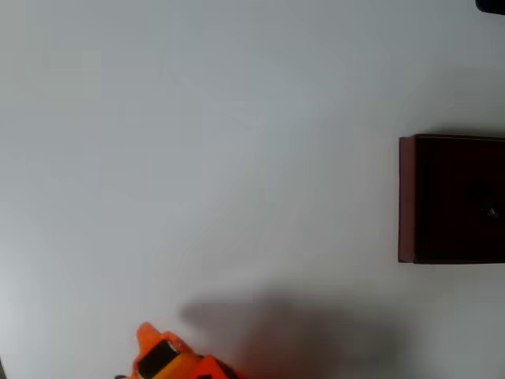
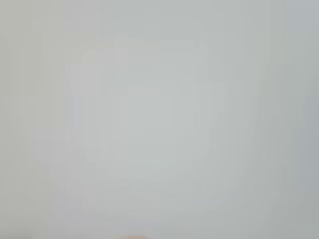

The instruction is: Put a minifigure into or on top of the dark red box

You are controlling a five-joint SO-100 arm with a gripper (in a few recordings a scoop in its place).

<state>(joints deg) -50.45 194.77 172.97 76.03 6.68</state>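
The minifigure appears as a faint, tiny grey speck inside the dark red box, toward the right of the near-black interior, at the right edge of the overhead frame; it is too small and dim to make out its pose. The box sits at the middle right of that frame, its maroon left wall lit and its right side cut off by the picture's edge. It rests on a plain pale grey-white table that spreads across the rest of the view.

At the bottom left of the overhead frame, part of the orange robot arm pokes in from the lower edge, well apart from the box, with a soft grey shadow lying on the table to its right. Whether the jaws are apart or together cannot be told.

The wrist view gives a blurred stretch of the same pale surface, with a small orange smudge at its bottom edge.
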